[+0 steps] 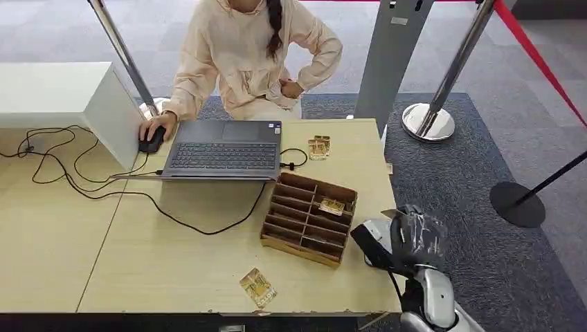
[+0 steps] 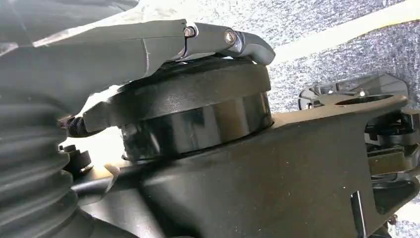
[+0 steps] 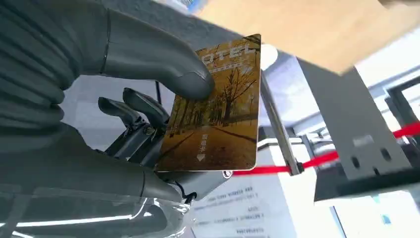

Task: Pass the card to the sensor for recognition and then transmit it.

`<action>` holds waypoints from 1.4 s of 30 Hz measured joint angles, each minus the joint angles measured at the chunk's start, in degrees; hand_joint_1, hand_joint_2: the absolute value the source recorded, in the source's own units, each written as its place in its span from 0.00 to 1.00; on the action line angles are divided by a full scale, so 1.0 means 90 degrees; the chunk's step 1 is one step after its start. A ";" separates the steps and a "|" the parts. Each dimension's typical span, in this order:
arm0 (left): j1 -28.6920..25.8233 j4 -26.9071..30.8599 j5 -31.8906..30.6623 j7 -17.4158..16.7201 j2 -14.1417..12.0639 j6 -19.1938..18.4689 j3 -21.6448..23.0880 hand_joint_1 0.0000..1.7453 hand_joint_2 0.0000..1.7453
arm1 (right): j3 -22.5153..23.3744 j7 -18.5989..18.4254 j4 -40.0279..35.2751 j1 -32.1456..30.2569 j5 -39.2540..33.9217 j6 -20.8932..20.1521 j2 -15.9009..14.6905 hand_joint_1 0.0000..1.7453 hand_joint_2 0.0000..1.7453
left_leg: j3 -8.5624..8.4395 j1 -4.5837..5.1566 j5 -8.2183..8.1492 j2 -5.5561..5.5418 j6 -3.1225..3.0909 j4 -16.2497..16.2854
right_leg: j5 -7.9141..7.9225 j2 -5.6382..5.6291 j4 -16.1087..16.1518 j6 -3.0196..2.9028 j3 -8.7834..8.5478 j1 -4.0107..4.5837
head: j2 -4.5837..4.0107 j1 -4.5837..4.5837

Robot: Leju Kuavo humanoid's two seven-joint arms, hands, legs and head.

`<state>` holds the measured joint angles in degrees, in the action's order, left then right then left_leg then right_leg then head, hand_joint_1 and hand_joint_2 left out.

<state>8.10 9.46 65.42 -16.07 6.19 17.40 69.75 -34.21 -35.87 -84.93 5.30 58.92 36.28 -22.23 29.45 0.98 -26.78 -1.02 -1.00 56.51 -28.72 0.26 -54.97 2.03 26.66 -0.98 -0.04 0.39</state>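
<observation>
Card pinched in right hand, thumb pressed on its printed face, darker fingers behind it. Card shows autumn tree-lined path, "HOTEL" lettering at one short end, small arrow near the other; long axis runs from the lettering end to the arrow end, roughly across the thumb. In head view right hand is raised just off the tabletop's right front corner, over dark carpet; only a small tan sliver of the card shows there. Wooden slotted box just beside the hand, one card in a slot. Loose card flat near front edge. Small stack of cards by the laptop. Person sits behind laptop, hand on mouse. Black cables trail across left side. Left hand: grey cover and one finger seen close up, open or closed can't tell.
</observation>
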 joint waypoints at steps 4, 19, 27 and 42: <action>-0.0002 -0.0002 -0.0005 0.0012 0.0005 -0.0002 0.0000 0.00 1.00 | 0.0107 -0.0080 -0.0764 0.0158 0.0372 -0.0209 -0.0107 1.00 1.00 | 0.0000 0.0000 0.0000 0.0000 0.0000 0.0000 | 0.0000 0.0000 -0.0001 0.0000 0.0000 0.0000 | 0.0000 0.0002; -0.0001 -0.0007 -0.0143 0.0020 0.0015 -0.0019 0.0007 0.00 1.00 | -0.0316 0.0015 -0.2036 0.1480 0.0802 -0.1028 0.0155 1.00 1.00 | 0.0004 0.0000 0.0004 -0.0007 -0.0005 -0.0001 | 0.0000 0.0000 -0.0004 0.0000 -0.0001 0.0000 | 0.0000 0.0000; 0.0007 -0.0007 -0.0272 0.0015 0.0017 -0.0041 0.0027 0.00 1.00 | -0.0935 0.0131 -0.1596 0.2400 0.0318 -0.1375 0.0624 1.00 1.00 | 0.0006 0.0000 0.0006 -0.0012 -0.0004 -0.0001 | 0.0000 0.0001 -0.0007 0.0000 0.0001 0.0001 | 0.0000 0.0000; 0.0015 -0.0010 -0.0272 0.0003 0.0017 -0.0075 0.0036 0.00 1.00 | -0.1719 0.0352 0.0047 0.2982 -0.0218 -0.1280 0.1362 1.00 1.00 | 0.0013 0.0000 0.0006 -0.0014 -0.0003 -0.0001 | 0.0000 0.0001 -0.0008 0.0000 0.0007 0.0000 | 0.0000 -0.0002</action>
<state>8.23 9.38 62.97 -16.04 6.34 16.72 70.07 -49.68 -32.70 -84.51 32.13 56.96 24.76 -9.97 29.57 0.98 -26.72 -1.15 -1.03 56.50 -28.72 0.27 -55.04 2.03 26.72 -0.98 -0.04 0.37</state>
